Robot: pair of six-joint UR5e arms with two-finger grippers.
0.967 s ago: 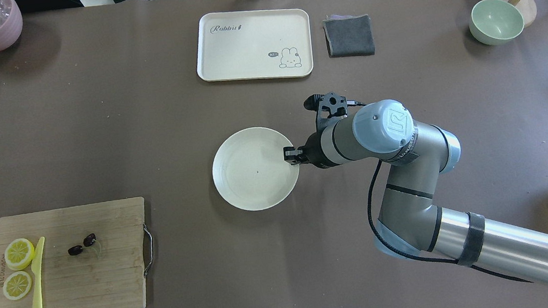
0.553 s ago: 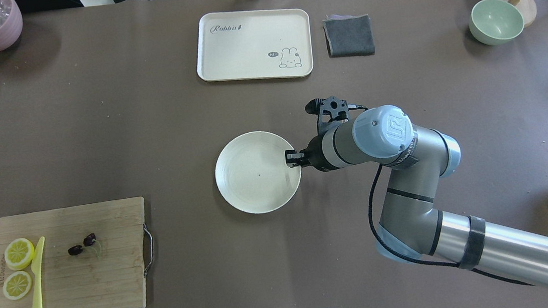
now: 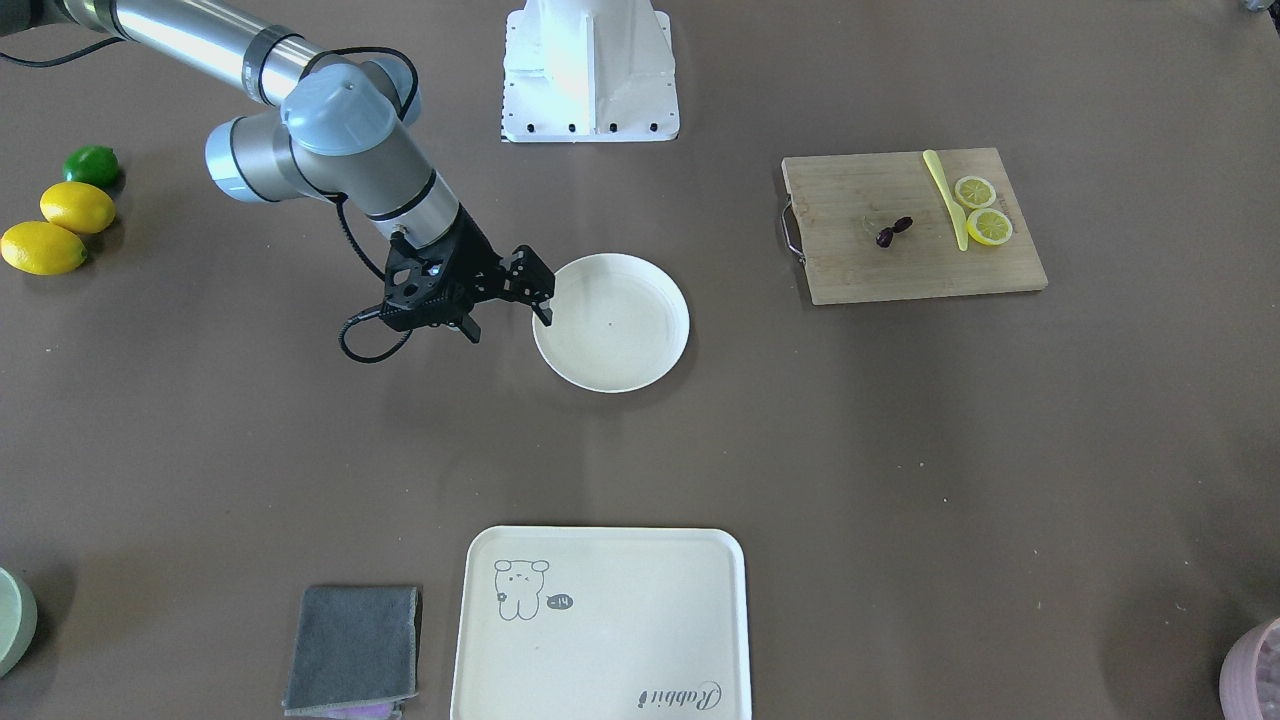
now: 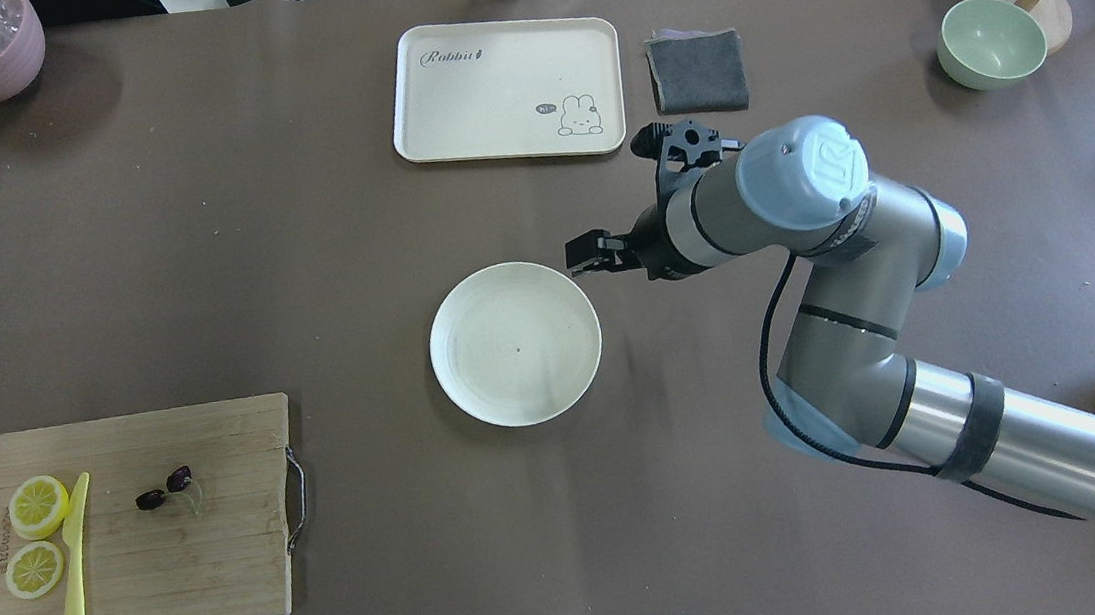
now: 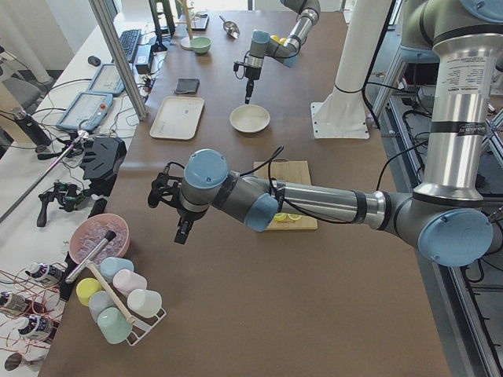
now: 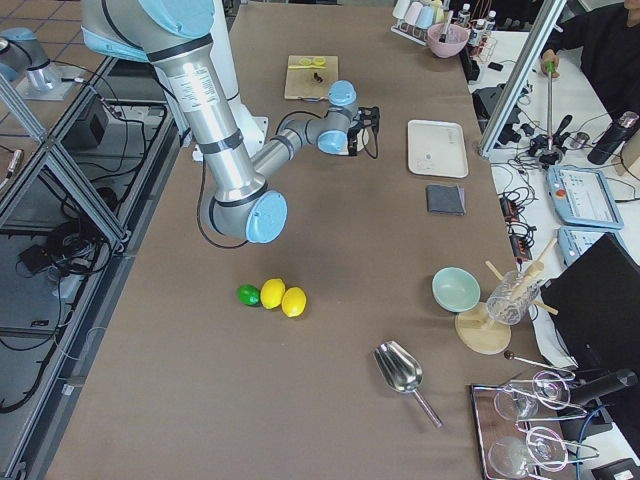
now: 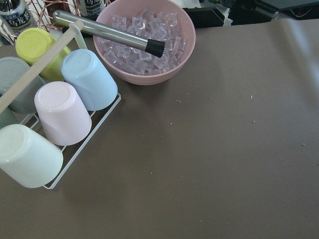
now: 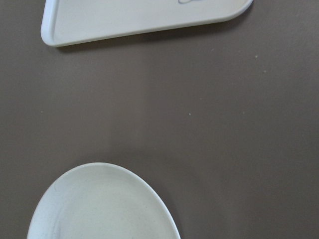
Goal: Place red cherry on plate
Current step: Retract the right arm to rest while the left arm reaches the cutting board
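Red cherry (image 4: 179,478), on cutting board (image 4: 212,581): we judge it light, squashy, rollable; pinch body gently (right gripper (image 4: 587,253) spread).

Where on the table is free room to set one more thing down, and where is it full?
Bare table lies between plate and board. The gap between plate and tray is free too, but the right gripper hangs beside it. The board is crowded away from its handle: lemon slices, knife, cherries.
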